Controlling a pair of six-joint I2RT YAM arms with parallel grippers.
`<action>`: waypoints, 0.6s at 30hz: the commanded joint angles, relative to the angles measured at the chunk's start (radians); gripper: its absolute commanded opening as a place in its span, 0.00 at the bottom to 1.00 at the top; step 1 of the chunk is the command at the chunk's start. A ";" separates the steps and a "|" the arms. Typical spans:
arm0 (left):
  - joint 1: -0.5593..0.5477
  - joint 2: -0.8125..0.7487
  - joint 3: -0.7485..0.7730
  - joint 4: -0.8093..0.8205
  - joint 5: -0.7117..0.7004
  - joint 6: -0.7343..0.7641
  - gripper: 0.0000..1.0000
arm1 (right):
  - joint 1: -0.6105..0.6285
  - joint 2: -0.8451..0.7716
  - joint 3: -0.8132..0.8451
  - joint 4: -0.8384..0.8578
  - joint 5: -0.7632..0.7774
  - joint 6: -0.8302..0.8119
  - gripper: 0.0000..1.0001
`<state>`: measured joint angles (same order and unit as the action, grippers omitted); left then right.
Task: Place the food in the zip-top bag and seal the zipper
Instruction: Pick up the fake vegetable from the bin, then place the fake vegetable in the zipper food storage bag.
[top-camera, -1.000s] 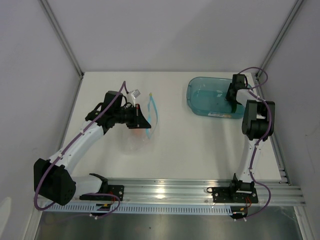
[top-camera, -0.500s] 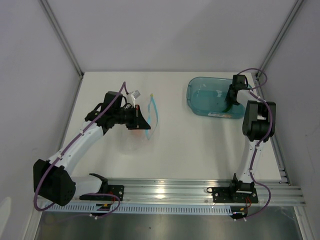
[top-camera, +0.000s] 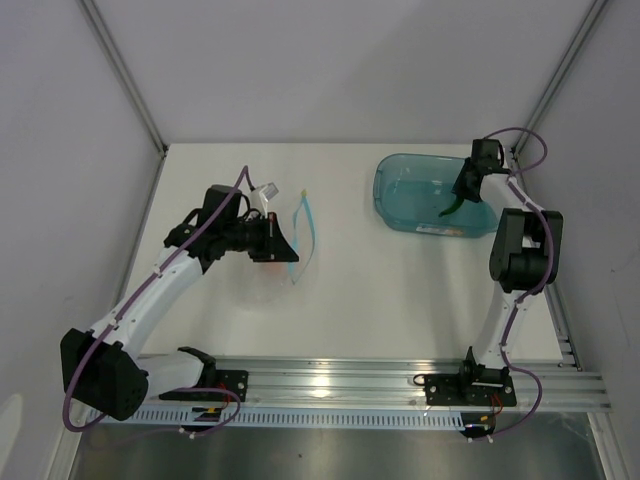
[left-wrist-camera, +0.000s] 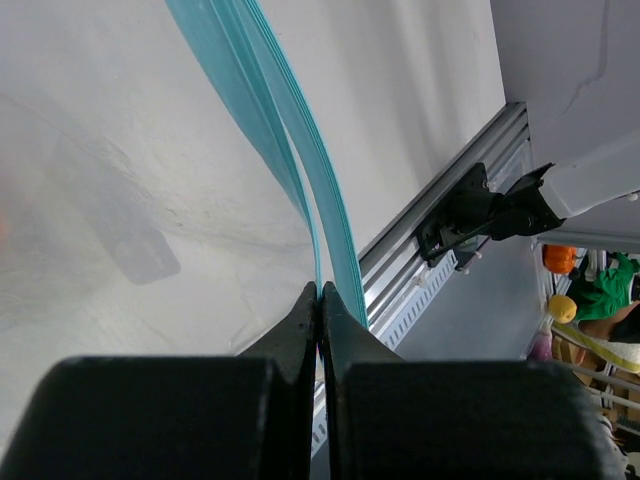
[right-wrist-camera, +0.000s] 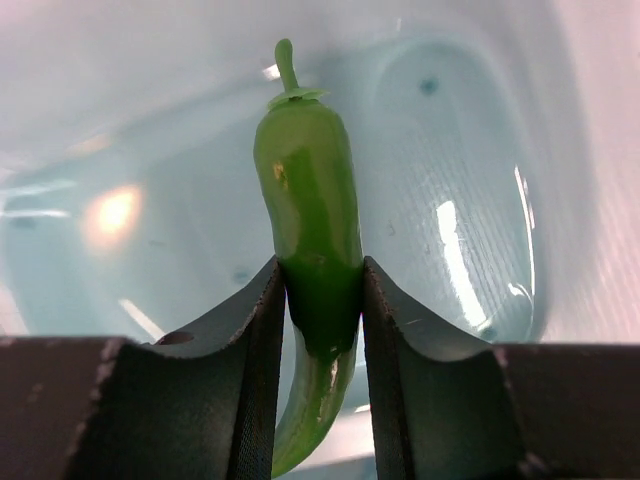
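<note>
Raised since a second ago, the right end effector stands higher over the teal tub at the overhead view's upper right, clamped on the green pepper-like piece. Left of centre, the left end effector is closed, pinching the blue zipper of the clear bag on the white surface.

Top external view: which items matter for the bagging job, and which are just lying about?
Job: zip-top bag, zipper, green food piece, left gripper, right gripper.
Lying about: teal tub, aluminium rail.
</note>
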<state>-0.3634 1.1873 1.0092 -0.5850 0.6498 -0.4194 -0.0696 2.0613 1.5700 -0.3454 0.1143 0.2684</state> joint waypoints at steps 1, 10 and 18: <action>0.006 -0.023 -0.001 -0.015 0.027 0.027 0.00 | 0.001 -0.108 0.050 -0.001 -0.007 0.090 0.00; 0.006 -0.025 0.031 -0.055 0.040 0.059 0.01 | 0.065 -0.222 0.078 -0.070 -0.138 0.173 0.00; 0.006 0.000 0.046 -0.065 0.051 0.083 0.01 | 0.227 -0.329 0.070 -0.171 -0.326 0.154 0.00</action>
<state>-0.3634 1.1881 1.0107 -0.6441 0.6708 -0.3733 0.0998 1.8133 1.6070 -0.4530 -0.1020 0.4278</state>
